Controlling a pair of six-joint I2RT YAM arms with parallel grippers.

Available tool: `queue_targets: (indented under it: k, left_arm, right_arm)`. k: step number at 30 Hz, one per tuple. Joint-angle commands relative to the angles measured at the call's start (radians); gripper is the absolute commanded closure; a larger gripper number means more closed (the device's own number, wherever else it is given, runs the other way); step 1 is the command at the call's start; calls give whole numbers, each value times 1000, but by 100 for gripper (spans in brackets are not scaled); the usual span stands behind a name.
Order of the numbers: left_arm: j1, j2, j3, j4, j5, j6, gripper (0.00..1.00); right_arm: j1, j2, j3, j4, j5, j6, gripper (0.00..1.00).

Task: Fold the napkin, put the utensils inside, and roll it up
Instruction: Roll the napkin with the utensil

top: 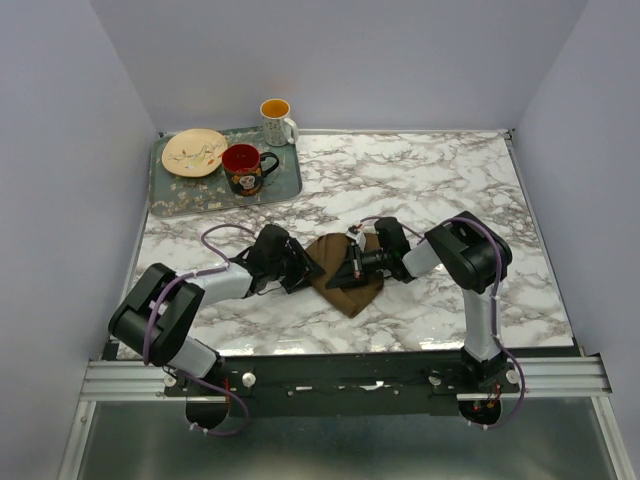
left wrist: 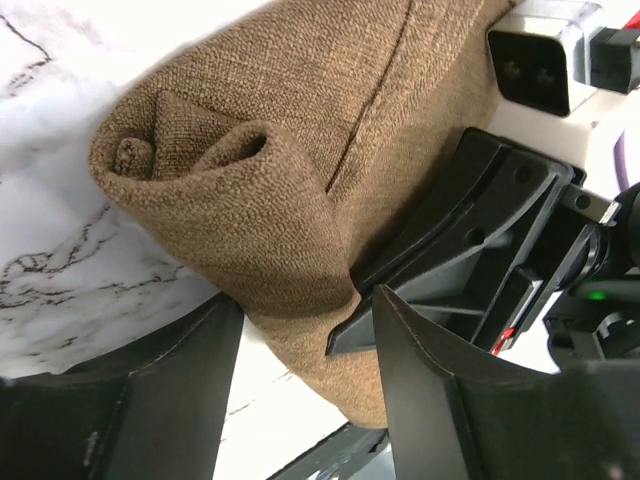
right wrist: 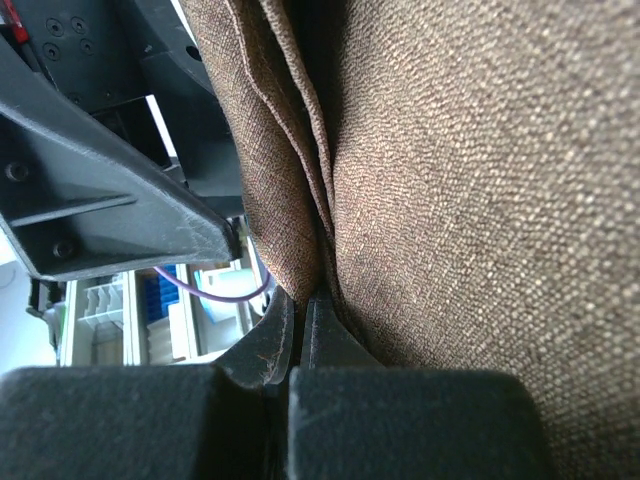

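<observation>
1. The left claw (left wrist: 305, 320) stands apart, one finger on each side of the rolled end of the napkin (left wrist: 250, 150), low in the left wrist view. Neither finger plainly presses the cloth.
2. The right claw (right wrist: 298, 325) is together at the bottom centre of its own view. A thin fold of the napkin seems to be nipped between its tips.
3. The napkin lies in the middle of the worktop (top: 420, 180), between the two claws. It is partly rolled, with a loose point hanging toward the lower edge of the overhead view.
4. The spoon shows in no view. It is probably inside the roll, but I cannot tell.
5. The step in hand looks like the rolling.
   - The left claw should take the full thickness of the roll, not just the outer layer, before the right one lets go.
   - The roll should stay tight and low so nothing slips out of the open end.
   - The claws sit very near each other, so slow moves are safer.
6. Each view adds something the others lack.
   - Only the left wrist view shows the spiral at the roll's end, upper left.
   - Only the right wrist view shows the stacked cloth edges at the tips.
   - Only the overhead view shows the tray (top: 170, 205) with a plate (top: 195, 152) and a red mug (top: 243, 165), upper left and well apart.
</observation>
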Motion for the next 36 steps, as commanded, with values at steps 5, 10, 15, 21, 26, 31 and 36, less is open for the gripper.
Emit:
queue_targets:
  k: [5,10,15,21,26,31,36]
  left_arm:
    - [-19,60,-23,-102,-67,-28,32]
    - [-19,135,-9,-107,-71,-10,37]
    - [-19,143,9,-142,-97,12,56]
    - [-24,141,38,-197,-110,29,70]
    - [-38,150,69,-234,-110,35,80]
    - [-50,146,92,-256,-108,35,83]
    - [-51,144,99,-265,-105,32,82]
  right_arm:
    - [-2,27,-13,34,0,56,99]
    - [-2,38,-10,34,-14,49,99]
    - [-2,51,6,-18,-40,-11,98]
    - [-2,-40,116,-484,90,-350,91]
    - [1,-103,182,-732,228,-485,76]
    - [89,-255,280,-966,504,-622,52]
    - [240,-379,352,-1135,908,-652,43]
